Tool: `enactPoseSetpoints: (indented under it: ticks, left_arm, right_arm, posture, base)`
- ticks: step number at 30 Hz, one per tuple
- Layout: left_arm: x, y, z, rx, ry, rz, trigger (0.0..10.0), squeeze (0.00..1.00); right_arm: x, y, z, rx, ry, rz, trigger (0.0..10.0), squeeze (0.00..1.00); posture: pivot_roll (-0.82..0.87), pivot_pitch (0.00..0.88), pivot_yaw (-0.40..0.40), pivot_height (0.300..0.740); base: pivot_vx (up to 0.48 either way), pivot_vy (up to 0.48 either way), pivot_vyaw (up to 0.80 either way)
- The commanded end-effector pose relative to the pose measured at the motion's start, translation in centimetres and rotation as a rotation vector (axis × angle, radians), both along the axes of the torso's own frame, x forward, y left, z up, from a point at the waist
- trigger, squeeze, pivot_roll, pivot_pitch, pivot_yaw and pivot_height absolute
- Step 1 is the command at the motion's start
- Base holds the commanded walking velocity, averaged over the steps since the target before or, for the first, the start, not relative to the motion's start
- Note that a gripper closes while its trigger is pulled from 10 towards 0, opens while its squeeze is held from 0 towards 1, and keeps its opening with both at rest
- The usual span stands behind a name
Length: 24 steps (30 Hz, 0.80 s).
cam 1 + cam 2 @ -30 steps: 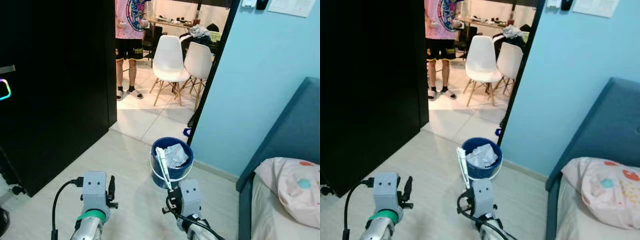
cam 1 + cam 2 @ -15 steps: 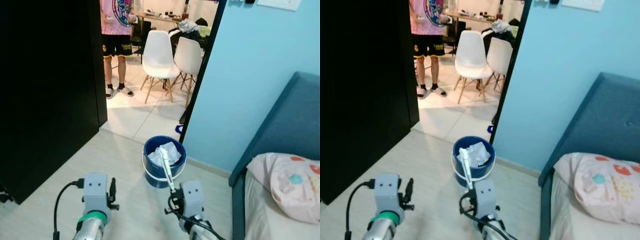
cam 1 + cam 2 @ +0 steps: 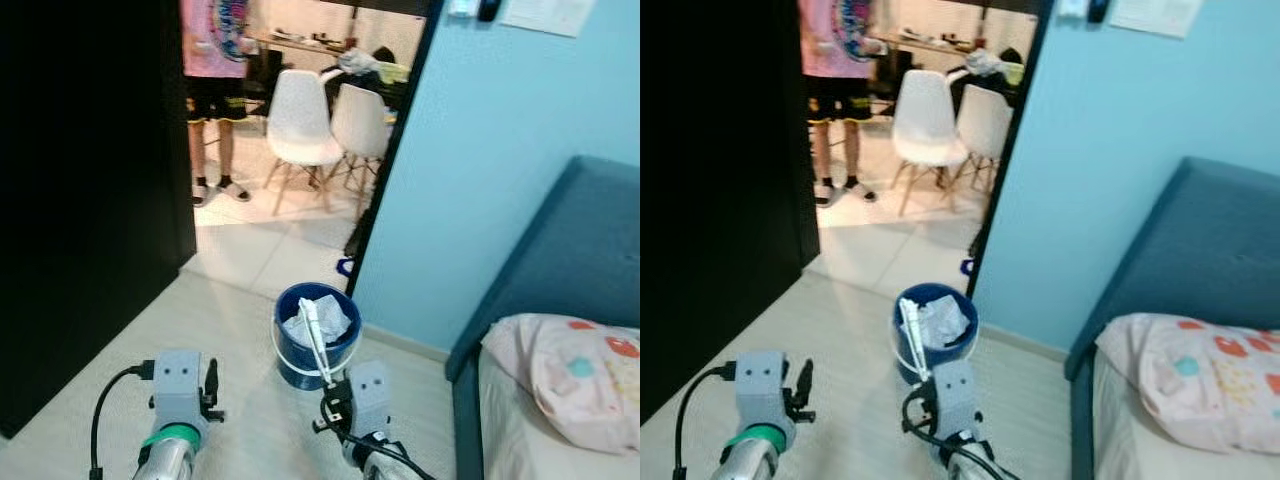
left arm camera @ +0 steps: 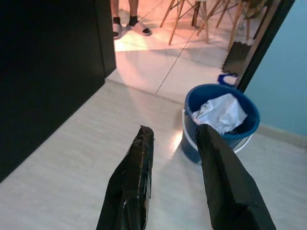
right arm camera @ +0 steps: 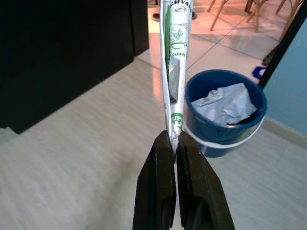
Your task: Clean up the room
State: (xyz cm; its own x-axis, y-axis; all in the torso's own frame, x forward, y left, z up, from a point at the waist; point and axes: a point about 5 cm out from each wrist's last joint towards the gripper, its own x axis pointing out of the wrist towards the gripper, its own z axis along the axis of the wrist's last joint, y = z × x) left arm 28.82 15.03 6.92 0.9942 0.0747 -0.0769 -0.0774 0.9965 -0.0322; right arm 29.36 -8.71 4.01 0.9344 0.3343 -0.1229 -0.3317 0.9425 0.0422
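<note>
A: What was nearest the robot?

B: Its two hands, held low over the pale floor (image 3: 120,350). The right hand (image 5: 173,143) was clamped on a flattened white wrapper (image 5: 173,72) with green print, which stood upright from the fingertips. The left hand (image 4: 175,136) held nothing, its fingers (image 4: 139,158) parted with a gap between them.

A: And the bucket?

B: A blue bucket (image 3: 316,338) stood on the floor at about twelve o'clock, just beyond the right hand, near the light blue wall (image 3: 500,150). Crumpled white paper (image 4: 219,112) lay inside it.

A: What about off to the side?

B: At three o'clock, a bed with a blue headboard (image 3: 560,240) and a pink patterned pillow (image 3: 575,375). At nine o'clock, a black door (image 3: 80,180).

A: Farther off?

B: Through the doorway at about eleven o'clock, two white chairs (image 3: 300,125) stood on tiles, and a person (image 3: 212,90) in a pink shirt and dark shorts stood beside them.
</note>
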Motion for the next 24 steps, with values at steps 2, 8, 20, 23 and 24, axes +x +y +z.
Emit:
enactPoseSetpoints:
  ticks: [2, 8, 20, 23, 24]
  left_arm:
    - [-0.27, -0.52, -0.66, -0.009, 0.031, -0.018, 10.0, 0.00]
    - [-0.25, -0.42, -0.77, -0.016, 0.036, -0.015, 10.0, 0.00]
    - [-0.34, -0.55, -0.91, -0.022, 0.043, -0.011, 10.0, 0.00]
    - [-0.35, -0.61, -0.93, -0.024, 0.043, -0.012, 10.0, 0.00]
    - [-0.36, -0.65, -0.94, -0.025, 0.044, -0.012, 10.0, 0.00]
  right_arm:
    - [-0.22, -0.65, -0.50, -0.010, 0.020, -0.017, 10.0, 0.00]
    - [-0.21, -0.72, -0.53, -0.014, 0.020, -0.019, 10.0, 0.00]
    - [-0.27, -1.20, -0.74, -0.017, 0.035, -0.032, 10.0, 0.00]
    - [-0.28, -1.24, -0.74, -0.016, 0.036, -0.033, 10.0, 0.00]
    - [-0.30, -1.28, -0.75, -0.014, 0.038, -0.036, 10.0, 0.00]
  posture:
    - [0.03, 0.000, -0.027, 0.740]
    - [0.03, 0.000, -0.026, 0.740]
    - [0.02, 0.011, -0.027, 0.740]
    - [0.02, 0.013, -0.026, 0.740]
    - [0.02, 0.013, -0.026, 0.740]
  base:
    - [0.356, 0.000, 0.00]
    - [0.358, 0.000, 0.00]
    - [0.362, 0.000, -0.37]
    - [0.364, 0.000, -0.80]
    - [0.360, 0.000, -0.61]
